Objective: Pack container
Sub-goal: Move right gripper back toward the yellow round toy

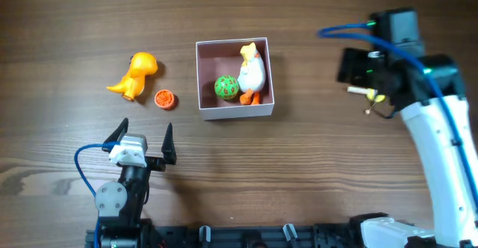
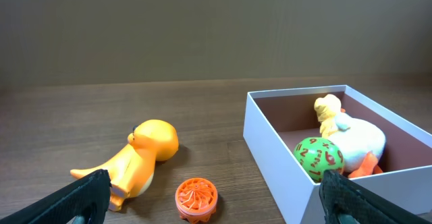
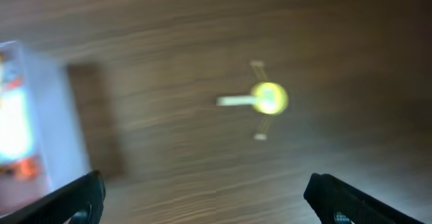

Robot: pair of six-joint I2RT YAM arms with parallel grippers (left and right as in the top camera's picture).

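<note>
- Overhead: the container [image 1: 237,112] sits at the middle of the table [image 1: 60,24], open side up. Inside it, a white duck [image 1: 252,72] lies along the right wall with a green ball [image 1: 226,87] touching its left side.
- Left of the container and outside it are an orange toy animal [image 1: 137,74] and, just beside the left wall, a ribbed orange disc [image 1: 165,98].
- The left claw [image 1: 142,137] is at the lower left with its fingers spread wide and nothing between them. The right arm [image 1: 418,91] is at the upper right, above a small yellow piece [image 1: 371,94] lying well apart from the container.
- Left wrist: the disc is low in the frame, nearly centred between the two finger tips, with the toy animal on its side to the left and the container's near corner to the right. The disc looks like the natural next grab. I would come straight down on it, keep the right finger off the container wall, and close across the ribbed rim.
- Right wrist: the picture is blurred. The right claw [image 3: 206,182] is released and empty, with both fingers at the bottom corners. The yellow piece, with thin pale sticks poking out, lies right of centre, and the container's edge shows at the far left.
- That piece looks light and spindly, so I would grip the round yellow body, not a stick, and lift slowly. The free room in the container is at its left and top — best dropped there.
</note>
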